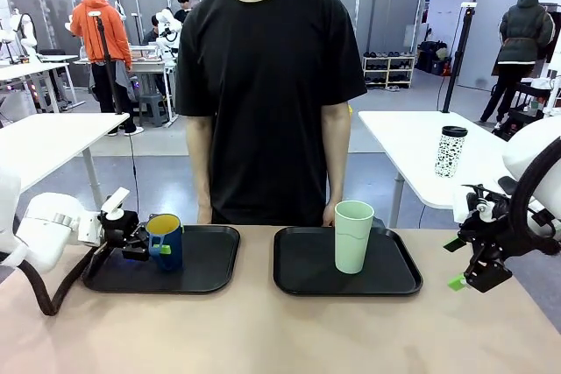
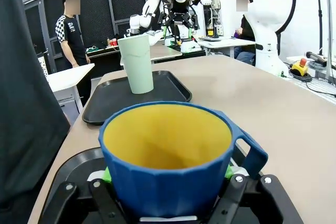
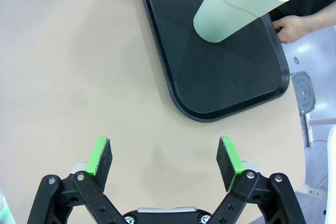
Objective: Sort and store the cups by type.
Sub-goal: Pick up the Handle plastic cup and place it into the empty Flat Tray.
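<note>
The dark-blue mug (image 1: 166, 241) with a yellow inside stands near the middle of the left black tray (image 1: 210, 262). My left gripper (image 1: 156, 248) comes in level from the left and is shut on the mug (image 2: 168, 156), a green pad (image 2: 107, 174) pressing on each side and the handle pointing toward the near side. The pale mint-green tumbler (image 1: 353, 236) stands upright on the right black tray (image 1: 307, 271), with nothing touching it. My right gripper (image 1: 465, 276) hangs open over bare table to the right of that tray; the tumbler (image 3: 239, 6) lies well beyond its fingertips (image 3: 164, 158).
A person in a black shirt stands at the far edge, one hand (image 3: 294, 24) by the right tray's (image 3: 220, 77) far rim. A white patterned tumbler (image 1: 450, 151) with a black lid stands on a table behind. The near tabletop (image 1: 280, 330) is bare.
</note>
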`<state>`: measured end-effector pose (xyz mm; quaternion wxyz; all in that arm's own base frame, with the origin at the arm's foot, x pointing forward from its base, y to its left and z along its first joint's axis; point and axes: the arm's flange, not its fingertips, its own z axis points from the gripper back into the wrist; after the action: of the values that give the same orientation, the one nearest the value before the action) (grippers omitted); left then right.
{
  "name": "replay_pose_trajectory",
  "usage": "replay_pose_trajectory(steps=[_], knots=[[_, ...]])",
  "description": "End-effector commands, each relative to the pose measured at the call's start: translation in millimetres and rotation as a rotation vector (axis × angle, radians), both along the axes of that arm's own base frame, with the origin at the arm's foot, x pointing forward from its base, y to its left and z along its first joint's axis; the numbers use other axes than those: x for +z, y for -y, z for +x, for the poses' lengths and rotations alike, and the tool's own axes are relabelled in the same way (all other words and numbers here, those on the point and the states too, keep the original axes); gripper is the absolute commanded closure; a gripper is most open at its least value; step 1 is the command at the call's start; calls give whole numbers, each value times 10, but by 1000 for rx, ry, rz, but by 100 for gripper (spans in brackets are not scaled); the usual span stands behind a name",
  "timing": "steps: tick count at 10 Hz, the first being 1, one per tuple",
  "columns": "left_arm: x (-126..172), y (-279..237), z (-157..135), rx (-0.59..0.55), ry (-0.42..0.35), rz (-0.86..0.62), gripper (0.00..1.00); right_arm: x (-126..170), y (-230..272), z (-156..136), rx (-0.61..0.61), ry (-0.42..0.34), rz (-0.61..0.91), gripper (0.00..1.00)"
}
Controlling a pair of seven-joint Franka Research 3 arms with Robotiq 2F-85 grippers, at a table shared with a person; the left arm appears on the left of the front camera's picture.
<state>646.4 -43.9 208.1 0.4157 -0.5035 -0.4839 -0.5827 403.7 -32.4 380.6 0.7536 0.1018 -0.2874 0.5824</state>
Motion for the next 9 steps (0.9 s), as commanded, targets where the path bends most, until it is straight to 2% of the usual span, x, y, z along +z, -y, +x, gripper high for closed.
replay_pose_trajectory(steps=[1, 3, 5, 6, 9], knots=[[-90, 2, 83, 2, 7, -9, 24, -8, -7, 0, -4, 6, -9, 0], [-115, -9, 87, -6, -10, -15, 24, -8, -7, 0, -4, 6, -9, 0], [-121, 2, 100, -20, -37, -16, 4, -8, -7, 0, -4, 6, -9, 0], [-121, 0, 99, -26, -42, -15, 0, -8, -7, 0, -4, 6, -9, 0], [-113, -89, 92, 11, -47, -3, 0, -8, -7, 0, -4, 6, -9, 0]])
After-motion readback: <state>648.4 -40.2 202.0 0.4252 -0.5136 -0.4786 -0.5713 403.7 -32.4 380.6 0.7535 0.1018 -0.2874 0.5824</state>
